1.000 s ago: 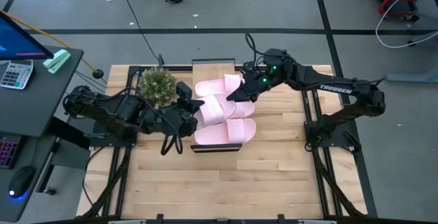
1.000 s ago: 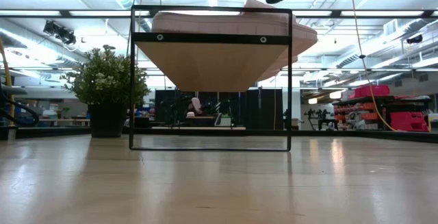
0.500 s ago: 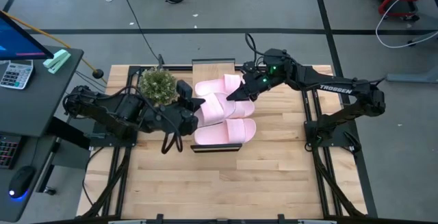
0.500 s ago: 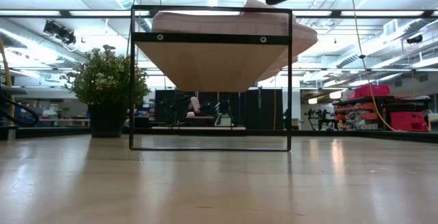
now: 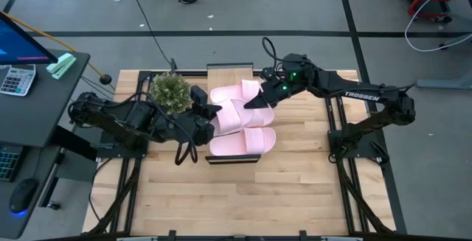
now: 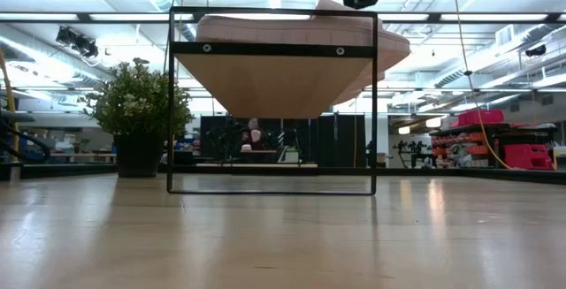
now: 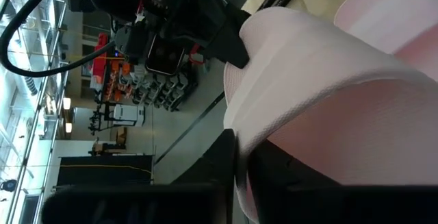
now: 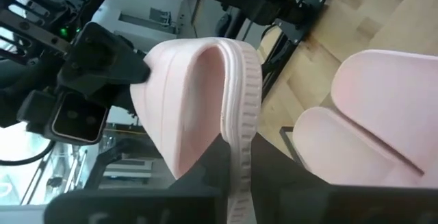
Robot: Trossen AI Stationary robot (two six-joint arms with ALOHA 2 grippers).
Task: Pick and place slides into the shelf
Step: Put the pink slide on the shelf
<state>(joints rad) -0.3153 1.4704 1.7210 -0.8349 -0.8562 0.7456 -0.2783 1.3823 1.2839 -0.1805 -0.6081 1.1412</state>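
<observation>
The shelf point(image 5: 232, 70), a wood plank in a black frame point(image 6: 274, 81), stands mid-table. One pink slide point(image 5: 232, 92) lies on its far part and another point(image 5: 243, 141) on its near part. Between them a third slide point(image 5: 230, 116) is held at both ends. My left gripper point(image 5: 210, 121) is shut on the end toward the table's left. My right gripper point(image 5: 258, 102) is shut on the end toward the table's right. In the low view pink slides point(image 6: 283, 28) show above the plank. My left gripper pinches a thin pink edge point(image 7: 250, 148) of the slide between its two fingers point(image 7: 222, 166), coming nearly level from the table's left. Strap or sole, I cannot tell. The slide is roughly level, sole down. My right gripper pinches the ribbed rim of the sole point(image 8: 239, 135) between its two fingers, at the slide's end toward the table's right. It comes nearly level from the right. The slide is held roughly level, with the strap's arch point(image 8: 191, 94) open toward this gripper.
A potted plant point(image 5: 169, 91) stands on the table just left of the shelf's far end, close to my left arm. Bare wooden tabletop point(image 5: 243, 197) lies toward the near edge. A desk with a calculator point(image 5: 16, 79) stands beyond the table's left edge.
My right gripper has rolled a little at the slide's end. In the low view its dark body at the top edge has shifted slightly. The slides on the shelf have stayed in place.
</observation>
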